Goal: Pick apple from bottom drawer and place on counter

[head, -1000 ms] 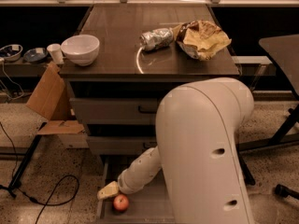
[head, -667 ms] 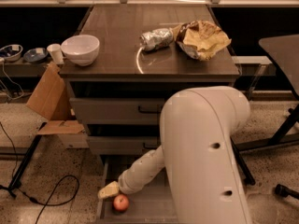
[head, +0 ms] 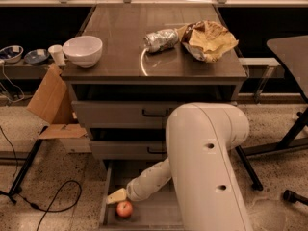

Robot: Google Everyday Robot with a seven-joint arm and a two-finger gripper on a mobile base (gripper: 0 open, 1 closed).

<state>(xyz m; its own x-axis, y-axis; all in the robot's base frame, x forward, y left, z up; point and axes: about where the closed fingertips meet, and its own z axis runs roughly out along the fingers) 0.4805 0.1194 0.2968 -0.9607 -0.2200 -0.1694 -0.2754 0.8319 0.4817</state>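
1. Small round red apple with a yellowish patch: lay on the drawer floor, near the left wall.
2. Wide grey metal bottom drawer, with flat floor and thin side walls: stood pulled open at the foot of the cabinet.
3. Dark brown-grey glossy rectangular bench: lay level on top of the cabinet.
4. Cream-coloured gripper of the robot: was inside the drawer, just beside the apple, up and to its left.

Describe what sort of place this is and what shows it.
Probably a robotics lab or test area: a freestanding counter on speckled floor, a loose cable and cardboard beside it, and the robot's gripper close by the apple in the open bottom drawer.
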